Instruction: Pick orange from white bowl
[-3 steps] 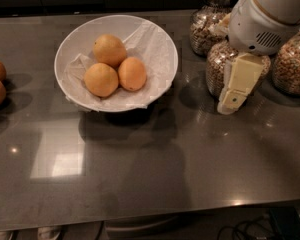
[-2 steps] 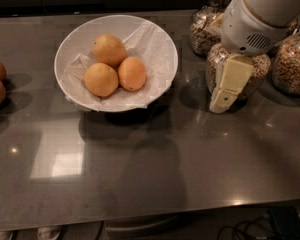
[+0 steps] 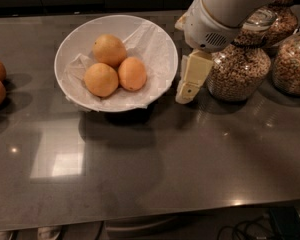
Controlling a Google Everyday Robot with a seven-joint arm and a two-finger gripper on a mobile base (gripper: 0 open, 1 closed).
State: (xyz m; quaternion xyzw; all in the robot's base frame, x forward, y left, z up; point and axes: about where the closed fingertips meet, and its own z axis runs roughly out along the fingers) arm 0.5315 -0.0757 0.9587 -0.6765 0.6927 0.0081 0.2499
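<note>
The claw, its grip wide open, has swung in just right of the white bowl, closing on the untouched orange.

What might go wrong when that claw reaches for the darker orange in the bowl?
The claw hangs between the white bowl and a glass jar; a careless swing could knock the jar. The orange sits against two paler fruits, so the claw might grab a wrong one. The crumpled paper could let the fruit roll.
</note>
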